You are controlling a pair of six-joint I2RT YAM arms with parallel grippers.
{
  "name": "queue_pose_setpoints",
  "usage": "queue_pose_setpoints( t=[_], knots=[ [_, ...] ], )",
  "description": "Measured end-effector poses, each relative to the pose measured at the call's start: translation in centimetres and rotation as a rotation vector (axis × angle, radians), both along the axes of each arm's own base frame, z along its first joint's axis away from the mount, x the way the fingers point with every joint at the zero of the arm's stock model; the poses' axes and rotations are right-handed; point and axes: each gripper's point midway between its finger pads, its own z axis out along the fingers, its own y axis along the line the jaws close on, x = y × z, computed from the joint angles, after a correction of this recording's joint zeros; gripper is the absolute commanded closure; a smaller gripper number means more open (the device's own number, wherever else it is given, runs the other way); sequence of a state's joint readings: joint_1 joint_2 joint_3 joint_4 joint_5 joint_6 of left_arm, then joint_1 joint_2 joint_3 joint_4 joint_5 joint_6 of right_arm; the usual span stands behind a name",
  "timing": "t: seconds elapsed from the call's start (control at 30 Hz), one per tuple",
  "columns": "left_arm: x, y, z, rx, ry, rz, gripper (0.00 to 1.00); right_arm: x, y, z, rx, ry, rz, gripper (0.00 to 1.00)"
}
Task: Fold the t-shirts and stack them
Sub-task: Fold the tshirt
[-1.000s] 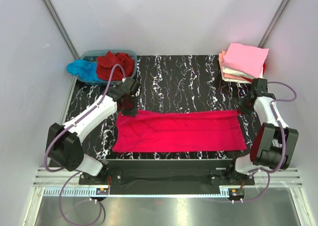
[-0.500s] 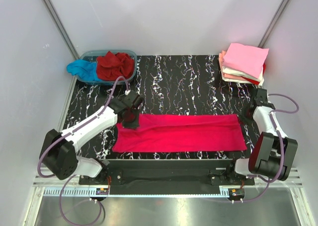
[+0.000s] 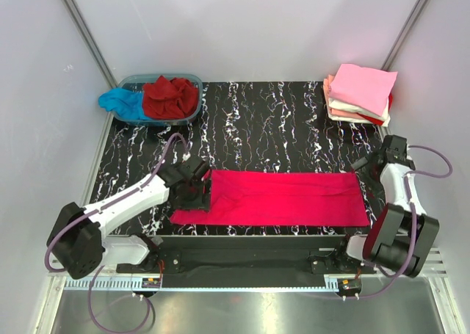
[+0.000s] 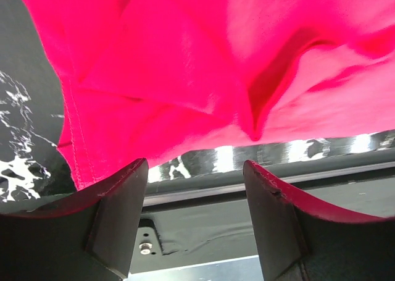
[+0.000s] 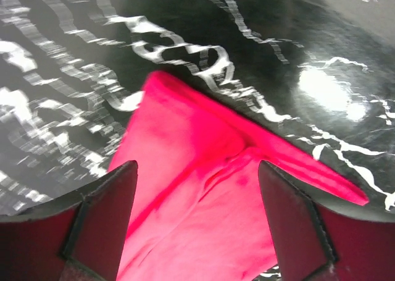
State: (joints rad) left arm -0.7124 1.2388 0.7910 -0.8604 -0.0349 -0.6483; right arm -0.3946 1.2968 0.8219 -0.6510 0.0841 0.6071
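Note:
A bright pinkish-red t-shirt lies folded into a long flat strip along the near edge of the table. My left gripper is over the strip's left end, and my right gripper is at its right end. Both are open and hold nothing. In the left wrist view the open gripper hovers at the rumpled red cloth, with nothing between its fingers. In the right wrist view the open gripper stands over the shirt's folded corner. A stack of folded t-shirts, pale pink on top, sits at the back right.
A clear blue-tinted tub at the back left holds a crumpled dark red t-shirt. A turquoise t-shirt hangs over its left side. The black marbled table ends just past the strip, at the metal rail.
Both grippers carried the shirt's far edge toward the near edge, folding it into a narrower strip. Both then opened and let go.

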Motion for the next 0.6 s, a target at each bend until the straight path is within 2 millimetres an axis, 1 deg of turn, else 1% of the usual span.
queue_pose_setpoints(
  t=[0.07, 0.13, 0.23, 0.33, 0.37, 0.43, 0.5, 0.53, 0.6],
  knots=[
    [1.0, -0.5, 1.0, -0.012, -0.037, 0.01, 0.36, 0.4, 0.5, 1.3, -0.002, -0.06, 0.028, 0.19],
    [1.9, -0.8, 1.8, -0.017, -0.072, 0.023, 0.37, 0.9, 1.5, 2.7, -0.004, -0.126, 0.075, 0.22],
    [2.9, -0.8, 2.0, -0.021, -0.103, 0.052, 0.4, 1.8, 4.1, 4.3, -0.01, -0.189, 0.184, 0.25],
    [4.0, -0.1, 1.5, -0.021, -0.103, 0.103, 0.43, 2.3, 7.0, 4.4, 0.009, -0.203, 0.297, 0.35],
    [4.3, 0.1, 1.2, -0.023, -0.103, 0.117, 0.43, 2.4, 7.6, 4.3, 0.017, -0.202, 0.322, 0.38],
    [4.8, 0.7, 0.3, -0.027, -0.097, 0.154, 0.45, 2.6, 8.4, 3.4, 0.037, -0.175, 0.36, 0.42],
    [4.9, 1.4, -0.9, -0.021, -0.074, 0.184, 0.46, 2.7, 8.4, 1.6, 0.055, -0.116, 0.368, 0.49],
    [5.0, 1.6, -1.5, -0.018, -0.058, 0.193, 0.47, 2.6, 8.4, 0.7, 0.064, -0.085, 0.37, 0.49],
    [5.0, 1.7, -2.9, -0.008, -0.021, 0.203, 0.49, 2.3, 8.6, -1.8, 0.097, 0.003, 0.371, 0.5]
  ],
)
